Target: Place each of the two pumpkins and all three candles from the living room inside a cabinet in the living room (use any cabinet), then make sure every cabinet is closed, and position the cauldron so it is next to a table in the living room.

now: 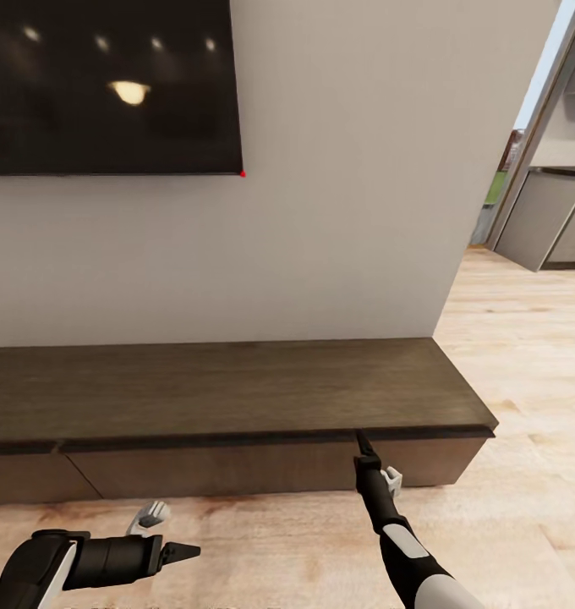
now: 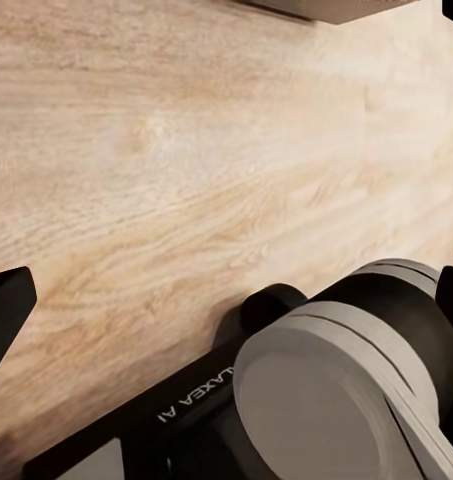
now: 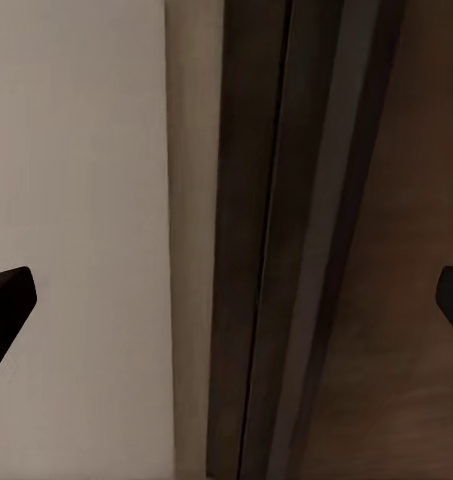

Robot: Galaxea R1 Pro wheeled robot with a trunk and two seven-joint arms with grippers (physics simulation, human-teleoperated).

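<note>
**Reaching for the cabinet's drawer lip**

Against the wall (image 1: 338, 211), below the dark screen (image 1: 110, 85): the cabinet (image 1: 237, 389), long, low and dark brown, flat top bare, drawer fronts flush and shut.

At the front edge of the cabinet, toward its right end: right gripper (image 1: 363, 447), tip pointed into the shadowed gap between the top slab and the drawer front (image 1: 237, 469). Fingers released and spread wide in the right wrist view, one dark tip at each side, with the cabinet's edge lines running between them; grasping nothing. Likely placed so as to hook or pinch the drawer's upper lip, since no handle is visible and that gap looks like the only purchase.

Low in front of the cabinet's left part, well apart from it, over the pale wood floor (image 1: 524, 355): left gripper (image 1: 182, 551), fingers likewise released and empty. Probably parked there to leave the drawer room to slide out.

Judged step: opening a drawer, to make room for pumpkins and candles.
</note>
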